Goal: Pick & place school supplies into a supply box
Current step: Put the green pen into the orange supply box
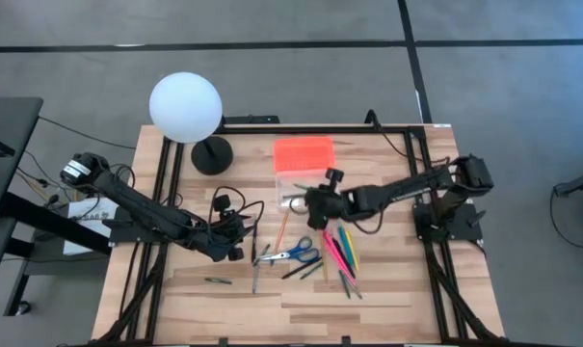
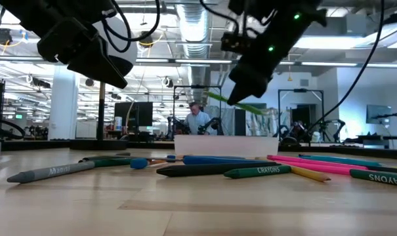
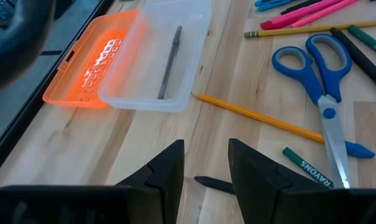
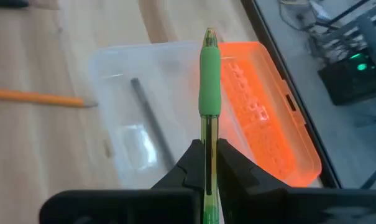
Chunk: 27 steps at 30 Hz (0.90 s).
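The supply box sits at the table's far middle, its orange lid point(image 1: 304, 151) lying open beside the clear base point(image 1: 296, 183). A grey pen point(image 4: 147, 118) lies in the base. My right gripper point(image 4: 209, 149) hovers over the base's near edge, shut on a green pen point(image 4: 210, 81). My left gripper point(image 3: 206, 168) stands open above the table, left of the blue-handled scissors point(image 3: 324, 87), with nothing between its fingers. An orange pencil point(image 3: 256, 115) and pink, green and black pens point(image 1: 334, 253) lie loose on the wood. My right gripper pinches the green pen by its clear barrel point(image 4: 209, 134), just behind the green rubber sleeve, between its two fingers. The fingers slant down toward the box and lie along the pen. The pen point(image 2: 237, 101) hangs tilted, clear of the table, its free end out over the base.
A white globe lamp point(image 1: 185, 108) on a black base point(image 1: 212, 154) stands at the far left. A grey crayon point(image 2: 50, 172) and a green crayon point(image 1: 218, 280) lie near the front left. A person point(image 2: 197, 119) sits in the room behind.
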Available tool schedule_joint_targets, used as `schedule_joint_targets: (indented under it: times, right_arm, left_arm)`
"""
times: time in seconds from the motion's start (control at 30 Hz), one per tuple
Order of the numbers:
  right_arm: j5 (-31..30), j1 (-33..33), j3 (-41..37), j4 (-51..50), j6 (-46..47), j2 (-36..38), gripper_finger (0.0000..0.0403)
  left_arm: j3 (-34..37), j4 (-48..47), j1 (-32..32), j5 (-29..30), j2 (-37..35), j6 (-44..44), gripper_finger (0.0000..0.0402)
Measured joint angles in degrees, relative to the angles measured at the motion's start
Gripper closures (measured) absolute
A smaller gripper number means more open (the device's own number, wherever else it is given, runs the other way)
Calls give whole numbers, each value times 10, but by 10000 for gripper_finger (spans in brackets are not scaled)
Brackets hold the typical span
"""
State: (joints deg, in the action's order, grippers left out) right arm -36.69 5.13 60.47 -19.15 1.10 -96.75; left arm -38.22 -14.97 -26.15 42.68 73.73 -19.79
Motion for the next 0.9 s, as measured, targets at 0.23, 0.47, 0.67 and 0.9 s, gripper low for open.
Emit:
schedule_joint_targets:
  times: [0.23, 0.47, 0.67, 0.9]
  right_arm:
    - [69, -57, 0, 0, -36, 0, 393]
    - [120, -66, 0, 21, -61, 0, 389]
    - [126, -77, 0, 19, -56, -1, 372]
    - [131, -97, 0, -4, -21, -1, 353]
  left_arm:
    - [0, -1, -1, 0, 0, -5, 281]
    - [0, -1, -1, 0, 0, -6, 281]
    - [0, -1, -1, 0, 0, -10, 281]
    - [0, -1, -1, 0, 0, -25, 281]
